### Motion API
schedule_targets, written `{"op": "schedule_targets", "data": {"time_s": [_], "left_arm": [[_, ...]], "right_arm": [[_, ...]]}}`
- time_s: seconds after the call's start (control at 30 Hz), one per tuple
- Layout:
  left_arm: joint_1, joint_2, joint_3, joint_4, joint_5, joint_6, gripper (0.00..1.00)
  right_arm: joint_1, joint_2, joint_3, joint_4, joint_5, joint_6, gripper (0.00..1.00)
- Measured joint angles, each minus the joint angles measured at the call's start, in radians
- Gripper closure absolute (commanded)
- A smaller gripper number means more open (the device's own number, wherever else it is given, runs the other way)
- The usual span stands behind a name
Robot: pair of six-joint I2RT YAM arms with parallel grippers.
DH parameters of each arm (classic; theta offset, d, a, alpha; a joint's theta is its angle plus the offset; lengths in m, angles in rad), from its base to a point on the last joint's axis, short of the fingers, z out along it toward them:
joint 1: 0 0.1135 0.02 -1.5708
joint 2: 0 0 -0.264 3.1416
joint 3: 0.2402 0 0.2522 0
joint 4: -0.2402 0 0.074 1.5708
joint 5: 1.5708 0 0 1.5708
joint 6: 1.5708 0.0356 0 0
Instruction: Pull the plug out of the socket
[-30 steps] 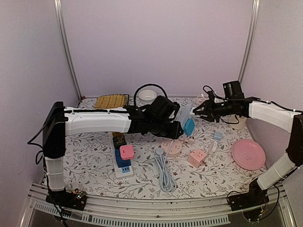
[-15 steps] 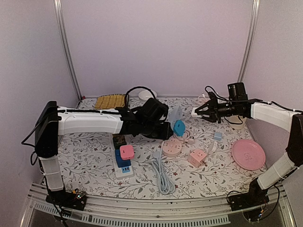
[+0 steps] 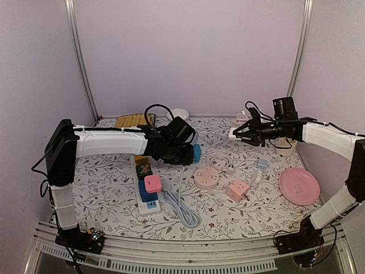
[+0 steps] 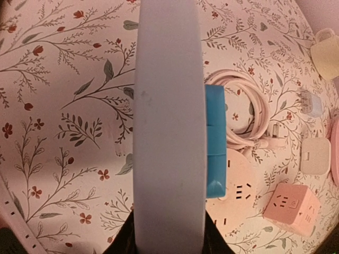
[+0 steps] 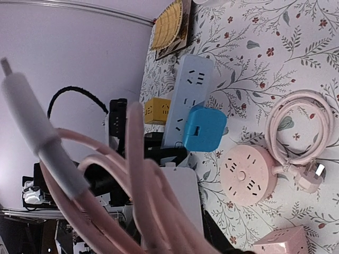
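Since a second ago the blue plug [image 3: 196, 153] has travelled left across the table [image 3: 114, 200], riding on the white power strip [image 4: 169, 132] it's stuck into, and the grey cable [image 3: 182, 200] has trailed along after it. So the plug isn't off yet, as far as I can see.

Right now the plug sits up off the table, roughly centre-left, just above and left of the round pink socket [image 3: 206, 178]. The left gripper [image 3: 183, 153] is clamped hard on the strip. In the left wrist view the strip's long axis runs straight out away from the jaws, and the plug hangs off its right-hand face. So I reckon the pull has to go sideways, square to the strip, toward the robot's right.

That's the side the right gripper [image 3: 236, 135] is on, but it's well apart from the plug, further back, and looks pinched on a bundle of pink cord [image 5: 132, 174]. The left arm is nearer but busy holding.
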Motion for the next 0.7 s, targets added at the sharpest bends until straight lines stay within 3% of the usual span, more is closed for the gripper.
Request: {"op": "schedule_targets", "data": {"time_s": [0.5,0.7], "left_arm": [[-0.068,-0.052,0.019,0.000,-0.032,0.061,1.00],[-0.084,-0.094,0.019,0.000,-0.037,0.066,1.00]], "right_arm": [[-0.101,0.414,0.108,-0.072,0.209,-0.153,0.96],[-0.120,0.527,0.165,-0.080,0.249,-0.172,0.83]]}}
